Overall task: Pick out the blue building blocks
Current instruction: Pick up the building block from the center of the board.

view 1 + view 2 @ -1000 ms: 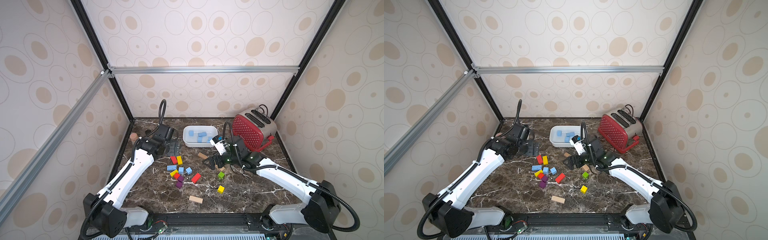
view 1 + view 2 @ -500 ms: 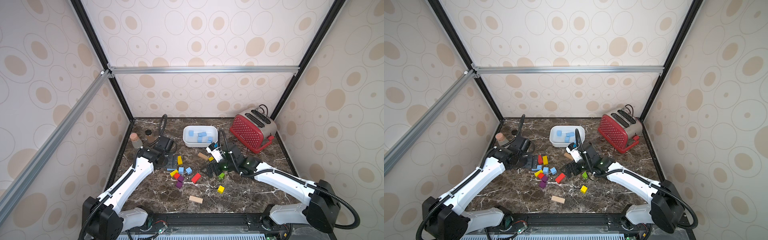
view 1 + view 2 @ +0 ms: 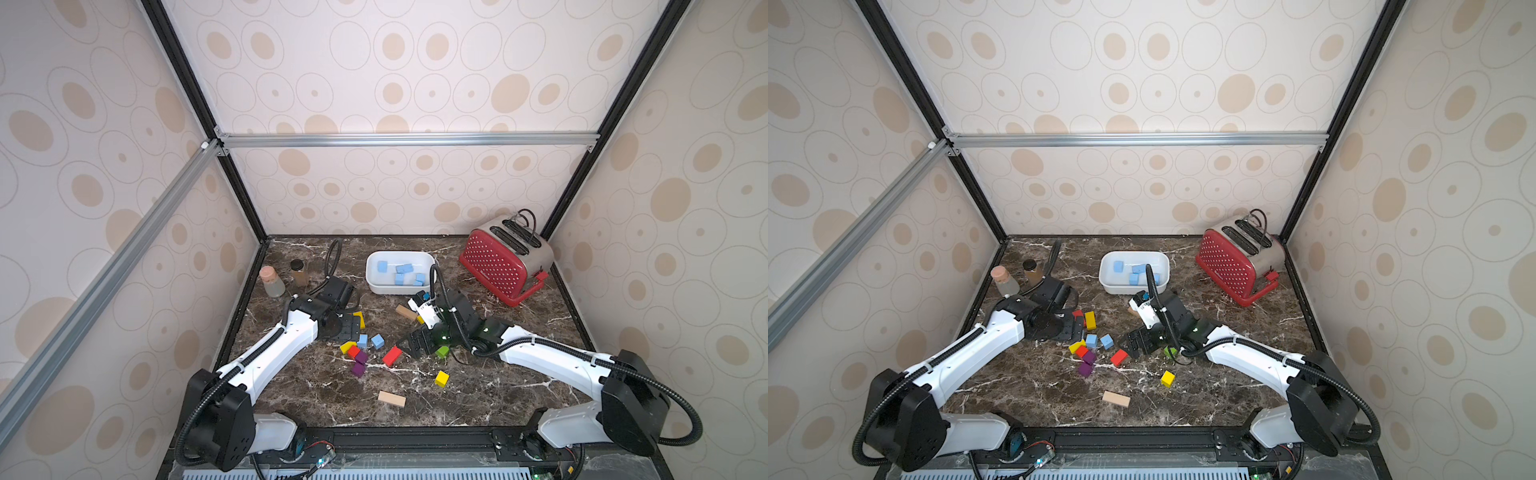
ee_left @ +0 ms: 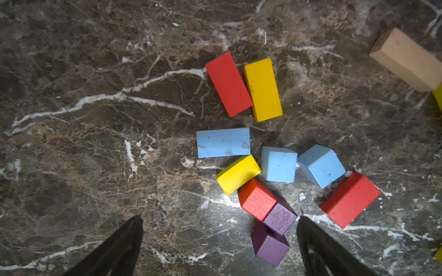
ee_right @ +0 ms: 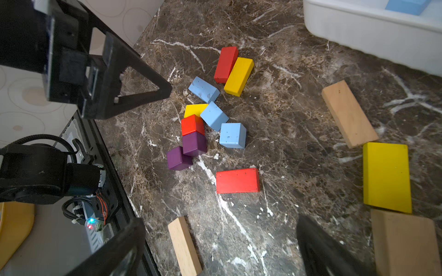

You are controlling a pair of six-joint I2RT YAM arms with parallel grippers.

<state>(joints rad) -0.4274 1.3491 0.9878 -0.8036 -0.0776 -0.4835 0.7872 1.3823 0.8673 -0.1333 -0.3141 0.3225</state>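
We count three blue blocks on the dark table (image 3: 498,395): one long blue block (image 4: 223,142) and two blue cubes (image 4: 278,164). They lie close together in a small bunch in front of the left arm. We count about five more blue ones (image 3: 382,266) inside the white tub (image 3: 384,287) at the back of the table. There may be more there, but we cannot tell.

The bunch has other colors too. We count three red blocks (image 4: 228,84), two long and one cube. We count four yellow blocks (image 4: 262,89). One of them touches the long blue block and a blue cube. One sits alone (image 3: 441,378), nearer the front. There are two purple cubes (image 4: 279,216), and they touch each other. There is one green block (image 3: 441,352) just beside the right arm, partly hidden. We count three plain wood blocks (image 5: 348,113).

The left gripper (image 4: 219,218) hangs over the bunch. Its jaws are wide apart and nothing is between them. The right gripper (image 5: 221,221) is low over the table near a long red block (image 5: 237,180). Its jaws are wide apart too, and it holds nothing.

At the back we see one red toaster (image 3: 505,259) and two small bottles (image 3: 272,280).
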